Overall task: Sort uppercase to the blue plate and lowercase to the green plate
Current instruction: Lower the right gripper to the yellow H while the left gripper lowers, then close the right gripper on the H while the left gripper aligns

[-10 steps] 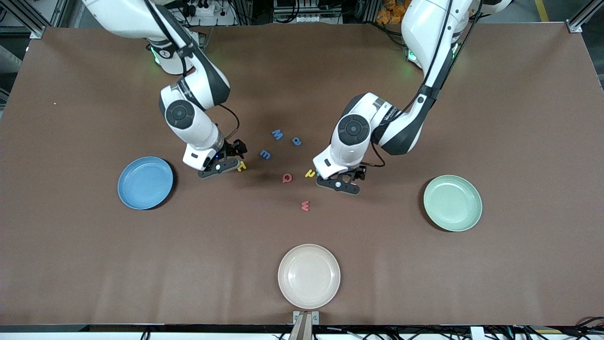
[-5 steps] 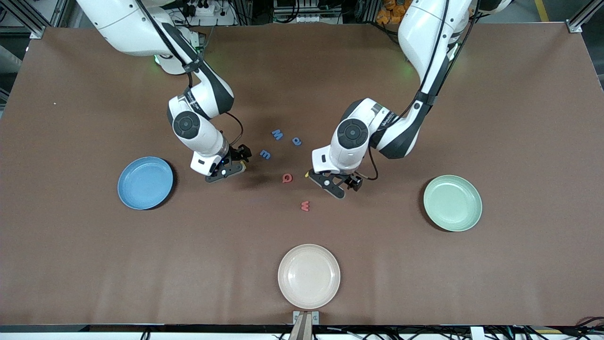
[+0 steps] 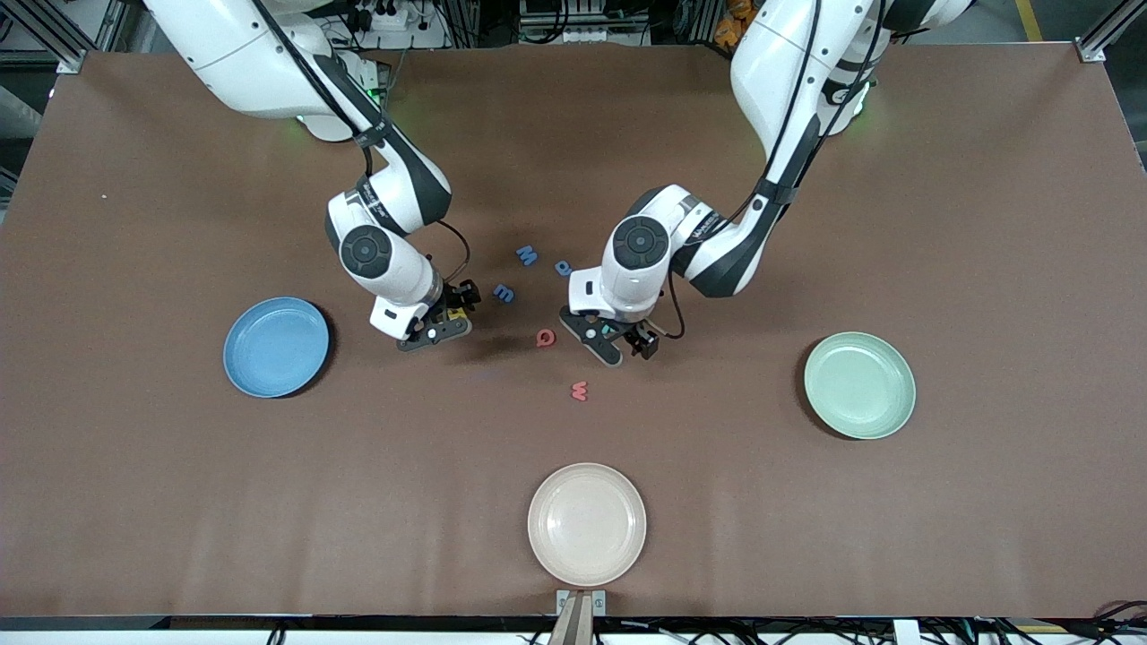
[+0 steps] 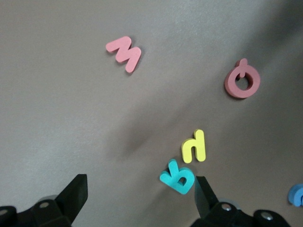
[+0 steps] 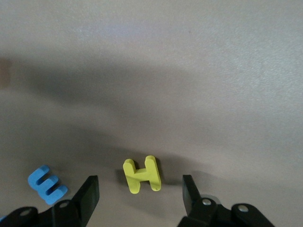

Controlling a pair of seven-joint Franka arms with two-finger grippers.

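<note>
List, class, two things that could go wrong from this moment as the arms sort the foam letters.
1. The right gripper straddles the yellow H with its fingers apart; closing off-centre might nudge it away or tip it.
2. Under the left gripper, the yellow h and the teal R lie almost touching, so a grasp might catch both or the wrong one.

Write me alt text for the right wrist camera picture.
The right end effector hangs open just above the brown table, its fingers either side of a yellow foam capital H. A blue foam letter lies beside it.
</note>
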